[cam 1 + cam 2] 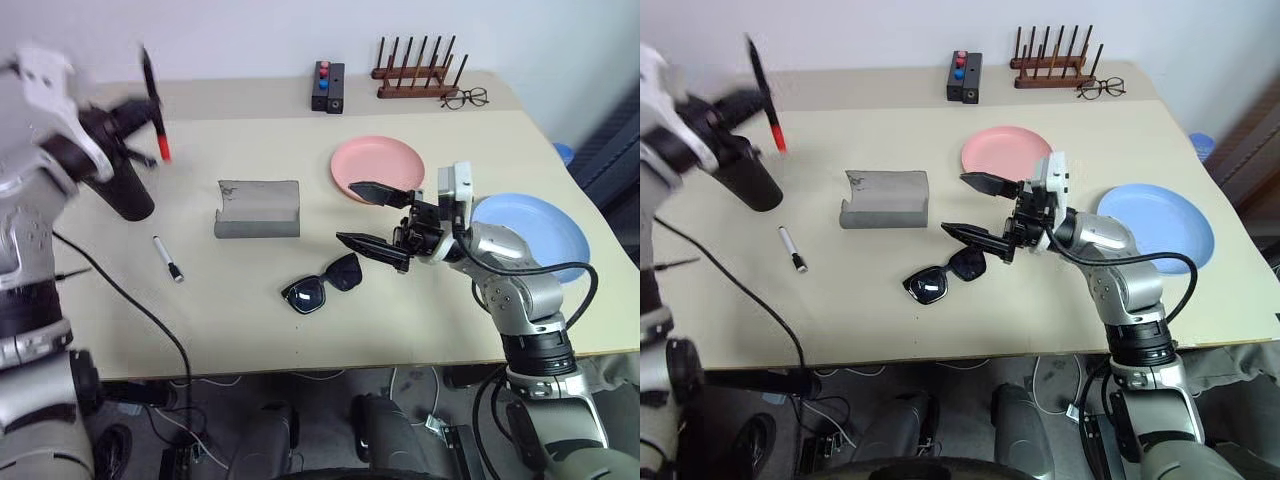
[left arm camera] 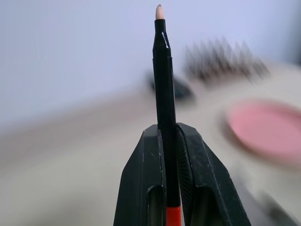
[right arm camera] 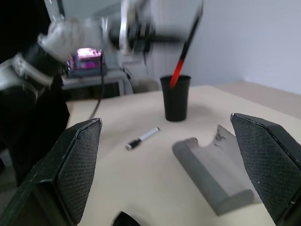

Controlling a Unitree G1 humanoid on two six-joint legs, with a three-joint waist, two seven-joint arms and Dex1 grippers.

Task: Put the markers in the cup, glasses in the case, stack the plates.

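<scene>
Left end effector pinches a black-and-red marker above the cup, table's 10 o'clock. Centre it red end down over the rim, then release. Right end effector spread wide, empty, above sunglasses.

Left gripper smeared with blur, upper left; black cup half hidden behind it; sunglasses clipped at bottom edge.

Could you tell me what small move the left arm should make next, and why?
Probably lower the black-and-red marker into the cup and release. The left gripper is shut on it above the cup, red end down. The white marker remains on the table.
</scene>
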